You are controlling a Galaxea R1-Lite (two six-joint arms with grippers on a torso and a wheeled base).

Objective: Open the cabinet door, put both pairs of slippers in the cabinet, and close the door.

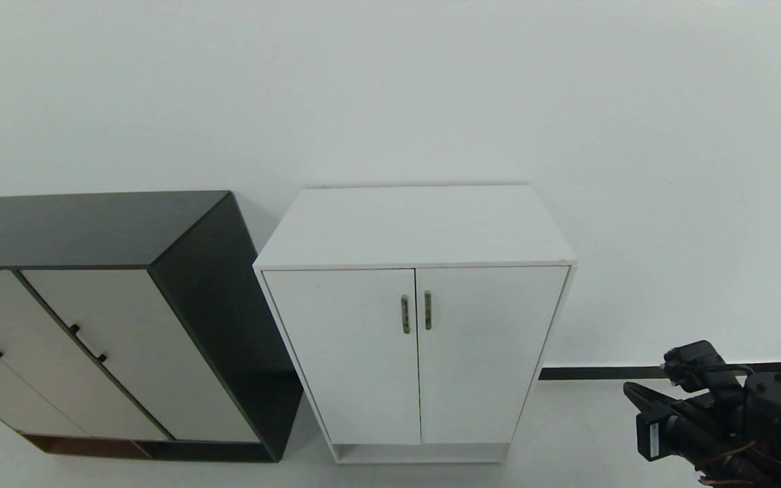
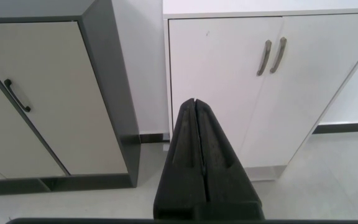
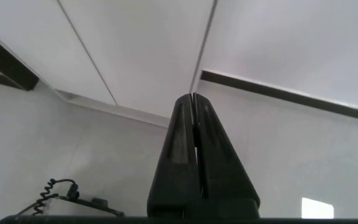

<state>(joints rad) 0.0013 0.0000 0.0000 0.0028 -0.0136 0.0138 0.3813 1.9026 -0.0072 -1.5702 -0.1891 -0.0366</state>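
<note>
The white cabinet [image 1: 417,230] stands against the wall with both doors shut. Its two grey handles [image 1: 405,314] meet at the middle seam. In the left wrist view the same cabinet [image 2: 222,74] and its handles [image 2: 272,56] lie ahead. My left gripper [image 2: 195,104] is shut, holds nothing, and hangs in front of the left door's lower part, well short of it. My right gripper [image 3: 193,98] is shut and empty, low near the cabinet's right bottom corner. The right arm [image 1: 723,413] sits at the lower right of the head view.
A black cabinet [image 1: 214,305] with pale doors and dark handles [image 1: 87,343] stands close to the left of the white one. A black baseboard [image 1: 601,372] runs along the wall to the right. Open floor lies in front of both cabinets.
</note>
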